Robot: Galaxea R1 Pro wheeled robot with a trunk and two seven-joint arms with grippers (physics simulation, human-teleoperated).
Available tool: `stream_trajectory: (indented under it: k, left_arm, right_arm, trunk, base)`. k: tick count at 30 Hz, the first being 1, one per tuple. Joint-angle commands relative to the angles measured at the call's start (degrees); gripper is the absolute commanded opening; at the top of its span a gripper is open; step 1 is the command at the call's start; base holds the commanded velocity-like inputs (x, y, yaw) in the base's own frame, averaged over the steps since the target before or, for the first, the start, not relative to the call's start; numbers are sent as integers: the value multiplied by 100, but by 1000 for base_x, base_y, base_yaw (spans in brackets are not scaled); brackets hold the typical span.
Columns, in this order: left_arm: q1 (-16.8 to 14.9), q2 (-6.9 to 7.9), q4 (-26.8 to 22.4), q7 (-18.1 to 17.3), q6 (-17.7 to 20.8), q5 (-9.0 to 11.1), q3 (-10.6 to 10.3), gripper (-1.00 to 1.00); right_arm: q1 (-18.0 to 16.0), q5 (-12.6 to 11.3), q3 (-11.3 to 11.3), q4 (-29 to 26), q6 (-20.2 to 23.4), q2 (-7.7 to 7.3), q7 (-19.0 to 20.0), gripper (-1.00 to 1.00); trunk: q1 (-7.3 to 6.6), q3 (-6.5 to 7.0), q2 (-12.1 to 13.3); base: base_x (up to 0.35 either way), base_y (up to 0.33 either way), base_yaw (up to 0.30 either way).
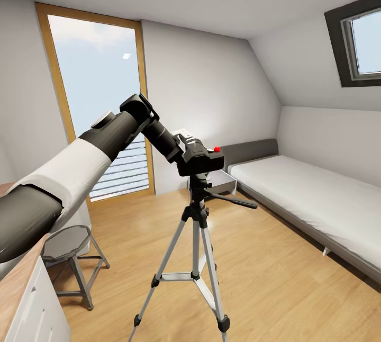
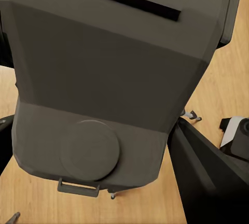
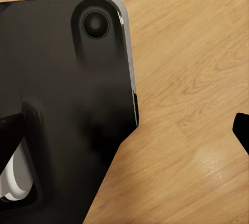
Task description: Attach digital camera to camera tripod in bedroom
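The camera tripod (image 1: 197, 257) stands on the light wood floor mid-room, silver legs spread and its pan handle (image 1: 235, 201) pointing right. The black digital camera (image 1: 203, 161), red button (image 1: 216, 149) on top, sits right on the tripod's black head (image 1: 199, 182). My left arm reaches out to it, and my left gripper (image 1: 186, 147) is shut on the camera from the left. In the left wrist view the camera body (image 2: 114, 78) looms between the dark fingers (image 2: 205, 172). In the right wrist view one dark fingertip (image 3: 241, 130) hangs over the floor at the picture's edge.
A grey bed (image 1: 317, 199) runs along the right wall under the sloped ceiling. A metal stool (image 1: 69, 246) and a wood-topped desk edge (image 1: 16, 284) stand at the left. A tall glass door (image 1: 100, 104) and a small nightstand (image 1: 222, 180) lie behind the tripod.
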Motion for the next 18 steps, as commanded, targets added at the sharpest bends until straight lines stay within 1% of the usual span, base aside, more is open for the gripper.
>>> stream_trajectory:
  k: [1,18]
  left_arm:
    - [-1,-2,-3,-55,60,-61,2,-100]
    - [-1,-2,-13,-55,60,-62,2,-100]
  right_arm:
    - [-3,28,-39,13,-34,-1,-11,100]
    - [-1,28,-39,13,-34,-1,-11,100]
  trunk:
    - [2,0,-3]
    - [2,0,-3]
  base:
    - [0,0,0]
    - [0,0,0]
